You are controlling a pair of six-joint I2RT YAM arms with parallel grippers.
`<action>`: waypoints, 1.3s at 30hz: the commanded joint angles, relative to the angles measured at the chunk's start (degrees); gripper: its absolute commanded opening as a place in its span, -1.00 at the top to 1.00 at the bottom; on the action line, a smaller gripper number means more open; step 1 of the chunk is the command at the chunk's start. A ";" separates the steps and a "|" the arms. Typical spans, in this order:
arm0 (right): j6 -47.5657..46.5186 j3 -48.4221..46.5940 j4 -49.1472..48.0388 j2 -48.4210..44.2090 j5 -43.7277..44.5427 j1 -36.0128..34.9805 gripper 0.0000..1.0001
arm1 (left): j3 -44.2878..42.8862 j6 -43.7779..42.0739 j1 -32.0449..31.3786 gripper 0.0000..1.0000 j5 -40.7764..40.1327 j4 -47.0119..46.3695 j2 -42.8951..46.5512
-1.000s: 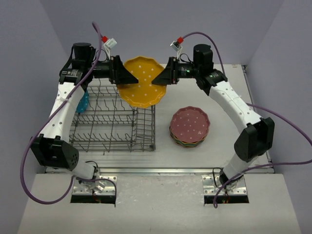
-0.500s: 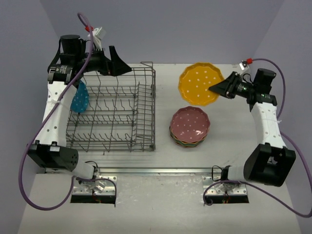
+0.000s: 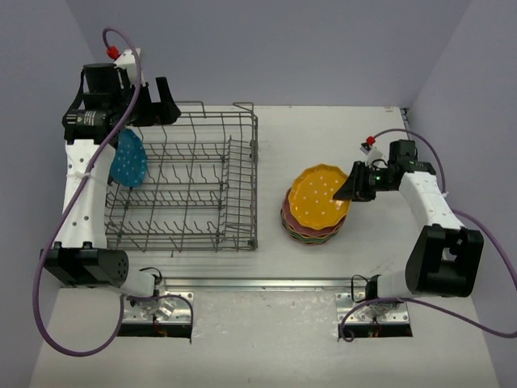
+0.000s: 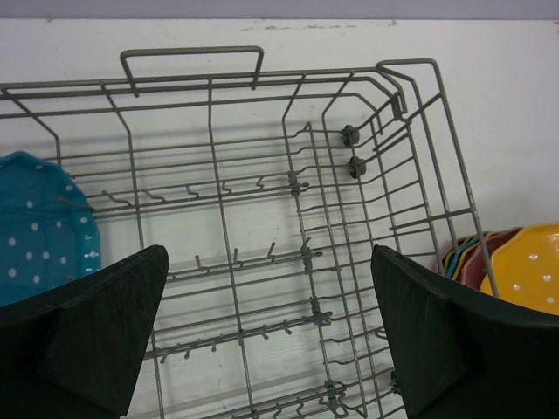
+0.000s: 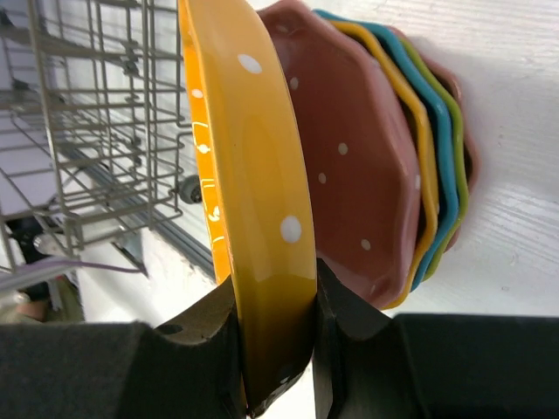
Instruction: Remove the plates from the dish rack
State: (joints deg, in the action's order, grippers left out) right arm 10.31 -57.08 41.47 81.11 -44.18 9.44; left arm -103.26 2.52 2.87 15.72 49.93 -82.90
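My right gripper (image 3: 352, 191) is shut on the rim of an orange-yellow dotted plate (image 3: 320, 198) and holds it tilted just above a stack of plates (image 3: 307, 230) right of the dish rack (image 3: 186, 186). In the right wrist view the orange plate (image 5: 253, 201) sits between my jaws, next to the pink top plate (image 5: 349, 157) of the stack. My left gripper (image 3: 157, 113) is open and empty above the rack's far left corner. A blue dotted plate (image 3: 129, 160) stands upright at the rack's left end; it also shows in the left wrist view (image 4: 39, 227).
The rack (image 4: 262, 175) fills the left half of the white table (image 3: 380, 250). Purple cables loop from both arms. Grey walls close in the back and sides.
My right gripper has carried the orange plate from the far right down toward me, over the stack. My left gripper has drawn back left, to the rack's far left corner.
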 commanded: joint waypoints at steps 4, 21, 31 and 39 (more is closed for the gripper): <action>-3.22 0.19 -2.36 0.60 1.01 -4.11 1.00 | 2.42 -1.62 6.01 -1.00 0.34 0.87 2.63; -6.66 -7.32 1.27 1.37 12.03 -5.75 -0.43 | 5.02 0.75 7.72 -1.00 -4.17 0.52 4.55; -9.25 -17.17 2.22 -1.74 18.41 -5.75 -0.47 | 2.03 -0.84 13.08 -1.00 -12.89 4.97 1.12; -9.33 -17.97 0.98 -5.27 18.83 -5.82 -0.97 | 0.79 -3.73 15.76 -1.00 -19.75 6.83 -4.42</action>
State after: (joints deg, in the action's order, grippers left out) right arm 1.62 -73.01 43.87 77.48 -26.65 3.62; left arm -100.73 1.19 18.08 0.29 56.21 -85.59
